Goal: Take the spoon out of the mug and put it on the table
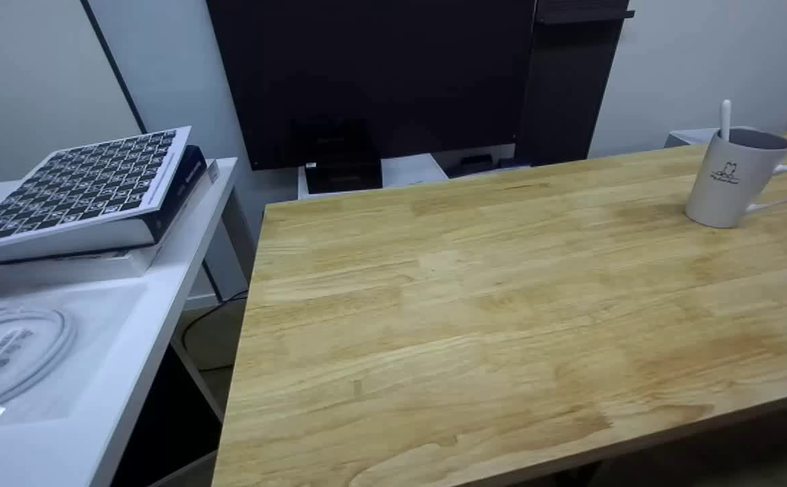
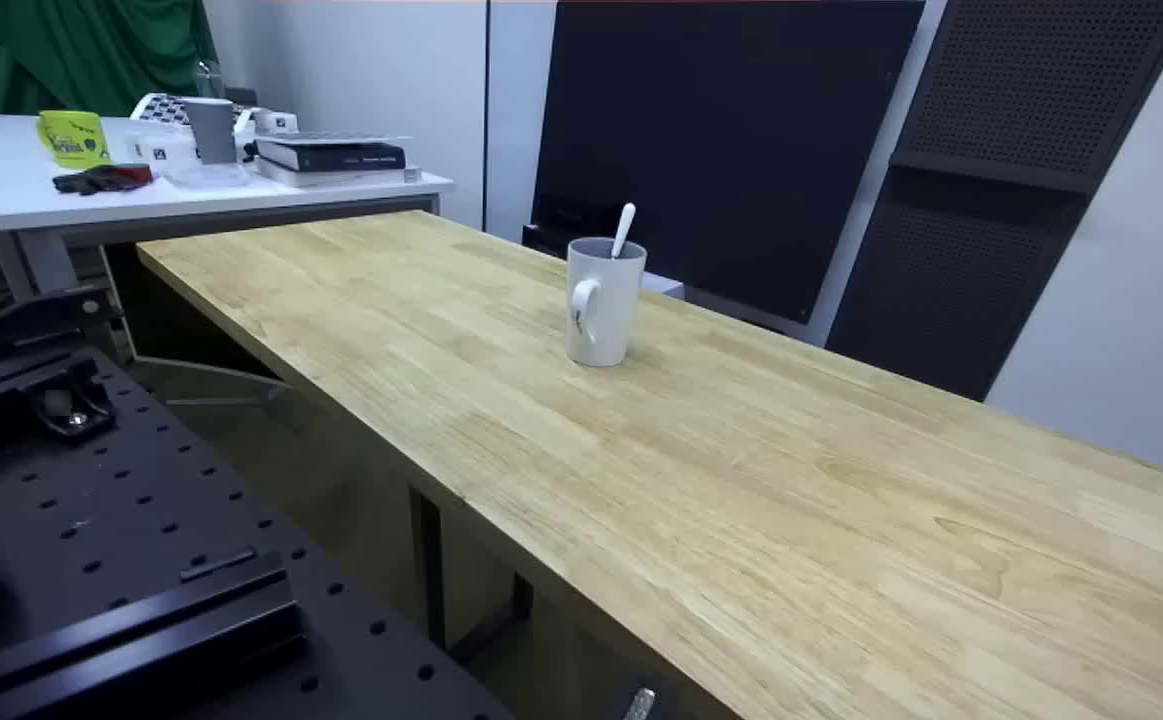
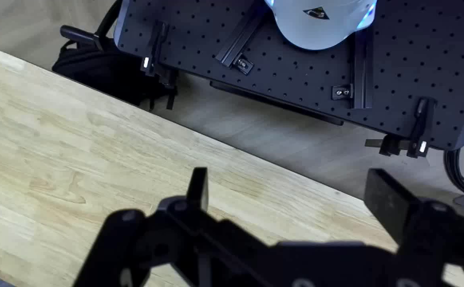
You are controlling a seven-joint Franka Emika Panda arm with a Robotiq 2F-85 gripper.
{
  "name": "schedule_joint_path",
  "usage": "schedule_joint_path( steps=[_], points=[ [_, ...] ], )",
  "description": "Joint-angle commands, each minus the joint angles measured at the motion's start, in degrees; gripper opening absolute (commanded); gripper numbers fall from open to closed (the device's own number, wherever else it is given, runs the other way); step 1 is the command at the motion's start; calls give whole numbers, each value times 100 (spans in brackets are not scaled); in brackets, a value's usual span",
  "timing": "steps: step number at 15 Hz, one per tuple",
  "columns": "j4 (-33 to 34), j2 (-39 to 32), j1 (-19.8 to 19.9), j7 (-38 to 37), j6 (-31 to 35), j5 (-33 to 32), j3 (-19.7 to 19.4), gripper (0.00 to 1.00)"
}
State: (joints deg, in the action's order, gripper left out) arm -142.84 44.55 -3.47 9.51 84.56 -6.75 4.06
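Observation:
The light grey-white mug (image 1: 735,182) stands upright on the wooden table (image 1: 474,311), with its handle to the right and small dark print on its side. It also shows in an exterior view (image 2: 603,315). The spoon (image 1: 725,120) leans inside the mug with its pale handle sticking up above the rim; it also shows in an exterior view (image 2: 624,230). Its bowl is hidden in the mug. My gripper (image 3: 287,175) is wide open and empty above the table (image 3: 76,139) in the wrist view. Mug and spoon are out of the wrist view. Neither exterior view shows the gripper.
A black perforated base plate (image 3: 295,75) carries the white robot base (image 3: 315,24), with a floor gap before the table's edge. A white desk (image 2: 231,200) holds books (image 2: 331,158), a grey cup (image 2: 211,130) and a yellow-green mug (image 2: 74,138). A dark screen (image 1: 386,81) stands behind the table.

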Motion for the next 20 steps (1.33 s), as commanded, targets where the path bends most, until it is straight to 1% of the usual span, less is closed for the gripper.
schedule_joint_path(
  steps=[1,9,10,15,20],
  points=[
    [11,-9,-125,-69,-12,-47,-89,100],
    [12,-2,-125,-70,-9,-47,-89,100],
    [57,-18,-111,-13,-4,-74,-135,100],
    [430,-352,31,422,176,-124,-703,100],
    [1260,-1156,307,667,473,-270,-1282,100]
  ],
)
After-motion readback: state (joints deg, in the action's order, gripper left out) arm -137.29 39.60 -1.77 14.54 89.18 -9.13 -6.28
